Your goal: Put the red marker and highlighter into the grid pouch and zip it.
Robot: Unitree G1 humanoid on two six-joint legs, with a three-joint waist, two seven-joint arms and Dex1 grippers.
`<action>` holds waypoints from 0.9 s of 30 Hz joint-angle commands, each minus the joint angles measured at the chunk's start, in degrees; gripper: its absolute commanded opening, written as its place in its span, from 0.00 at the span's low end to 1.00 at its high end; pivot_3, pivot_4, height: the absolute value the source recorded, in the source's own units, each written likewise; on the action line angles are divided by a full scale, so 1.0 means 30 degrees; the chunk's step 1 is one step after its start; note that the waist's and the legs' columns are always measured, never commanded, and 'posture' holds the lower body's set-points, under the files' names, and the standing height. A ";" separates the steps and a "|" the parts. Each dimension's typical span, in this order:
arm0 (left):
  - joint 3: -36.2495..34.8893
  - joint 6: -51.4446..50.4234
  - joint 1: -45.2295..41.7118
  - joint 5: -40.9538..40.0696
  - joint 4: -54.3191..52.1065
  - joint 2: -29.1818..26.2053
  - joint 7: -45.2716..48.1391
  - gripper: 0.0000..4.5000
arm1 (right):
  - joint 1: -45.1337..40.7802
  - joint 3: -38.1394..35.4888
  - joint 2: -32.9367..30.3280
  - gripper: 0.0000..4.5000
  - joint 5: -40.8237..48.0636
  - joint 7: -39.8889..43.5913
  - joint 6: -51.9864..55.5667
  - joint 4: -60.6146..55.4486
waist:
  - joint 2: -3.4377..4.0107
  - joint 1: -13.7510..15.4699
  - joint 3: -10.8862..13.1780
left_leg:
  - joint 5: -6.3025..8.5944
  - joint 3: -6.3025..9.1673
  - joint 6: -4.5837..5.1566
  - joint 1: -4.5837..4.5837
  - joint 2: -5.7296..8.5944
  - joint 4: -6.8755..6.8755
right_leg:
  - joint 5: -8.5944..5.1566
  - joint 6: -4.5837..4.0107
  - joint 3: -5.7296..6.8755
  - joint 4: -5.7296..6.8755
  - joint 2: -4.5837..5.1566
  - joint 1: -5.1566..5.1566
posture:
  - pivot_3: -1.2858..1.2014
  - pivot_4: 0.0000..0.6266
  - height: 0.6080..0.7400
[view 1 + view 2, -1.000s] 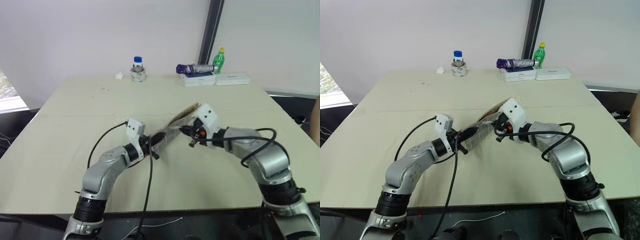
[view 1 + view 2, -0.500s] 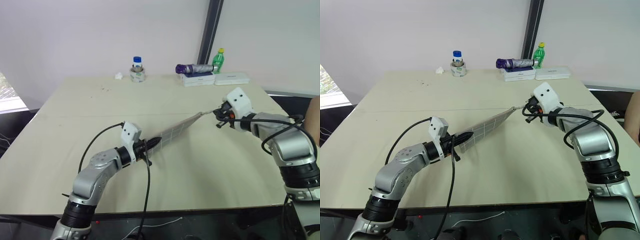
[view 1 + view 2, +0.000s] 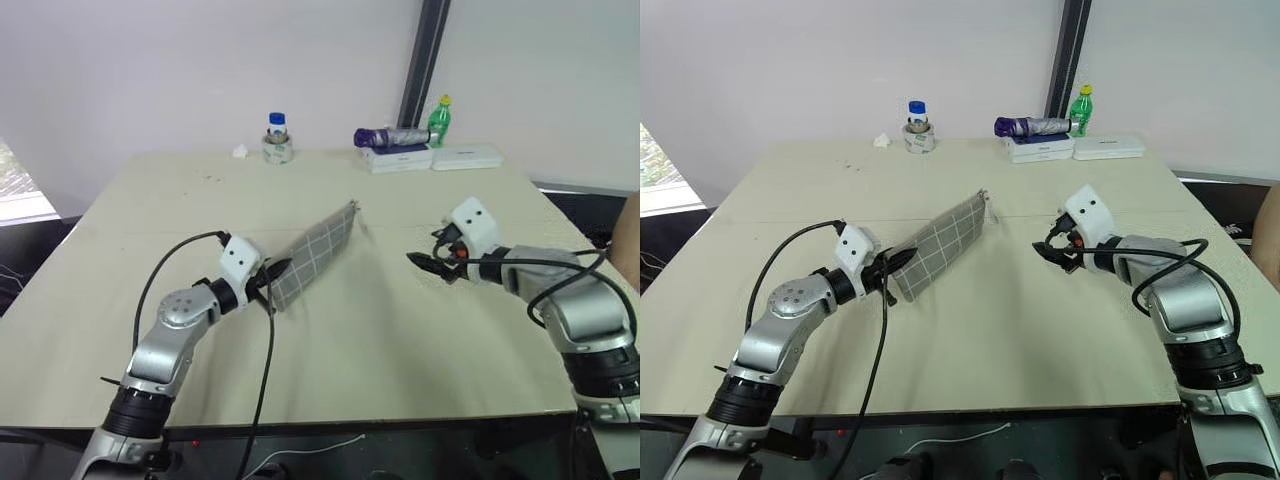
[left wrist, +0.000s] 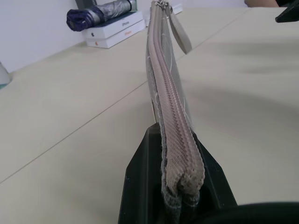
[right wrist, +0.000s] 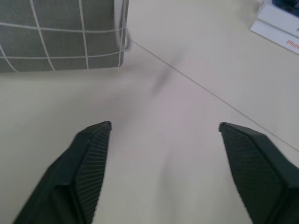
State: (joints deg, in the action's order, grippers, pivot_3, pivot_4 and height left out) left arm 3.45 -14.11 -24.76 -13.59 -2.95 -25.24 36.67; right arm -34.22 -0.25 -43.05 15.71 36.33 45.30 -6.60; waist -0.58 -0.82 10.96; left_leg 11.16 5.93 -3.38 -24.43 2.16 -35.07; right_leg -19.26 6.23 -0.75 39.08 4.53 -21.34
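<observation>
Since half a second ago the right gripper [image 3: 1046,250] has let go of the grid pouch [image 3: 938,245] and is now hanging apart from it on the right, its two black fingers [image 5: 86,161] spread wide over bare table [image 3: 980,330]. On the left, the left gripper [image 3: 885,272] is pinching the pouch's near end, fingers clamped tight on it, holding it edge-up with the closed zipper [image 4: 169,107] running away toward the far right. At the table's far edge are standing a jar [image 3: 917,128], a folded umbrella [image 3: 1032,126] on white boxes [image 3: 1040,146], and a green bottle [image 3: 1080,107].
</observation>
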 commanded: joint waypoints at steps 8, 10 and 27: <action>-0.0727 -0.3423 0.1458 -0.2464 -0.2660 0.0496 0.0380 0.96 | 0.1075 -0.1005 -0.0203 0.85 -0.0066 0.0344 -0.0944 -0.0304 | 0.0000 -0.0027 0.0000 | 0.0000 0.0011 0.0000 0.0001 -0.0005 -0.0005 | 0.0000 0.0000 0.0003 0.0004 -0.0003 0.0001 | 0.52 0.24 0.98; -0.1292 -0.4334 0.1908 -0.3264 -0.3365 0.0415 0.0260 0.96 | 0.1420 -0.1215 -0.0510 0.85 -0.0032 0.0664 -0.1216 -0.0210 | 0.0000 -0.0020 0.0000 | 0.0000 0.0008 0.0001 0.0001 -0.0008 -0.0005 | 0.0000 0.0000 0.0001 0.0003 0.0003 0.0004 | 0.52 0.24 0.98; -0.7275 -0.5534 0.5759 -0.5213 -0.4447 -0.0944 -0.1857 0.96 | 0.2426 -0.1541 -0.1022 0.85 -0.0210 0.1679 -0.2601 0.1198 | 0.0000 0.0060 0.0000 | 0.0001 0.0011 0.0000 0.0008 -0.0028 -0.0012 | 0.0000 -0.0003 0.0000 0.0002 0.0024 0.0018 | 0.52 0.24 0.98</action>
State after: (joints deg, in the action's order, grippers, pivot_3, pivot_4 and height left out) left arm -16.31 -31.07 -7.36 -28.14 -14.18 -27.20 31.58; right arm -27.03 -3.18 -45.48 14.78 40.48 39.10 -2.86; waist -0.58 -0.64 10.96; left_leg 11.16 5.96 -3.38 -24.41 2.07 -35.10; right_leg -19.26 6.22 -0.75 39.09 4.61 -21.30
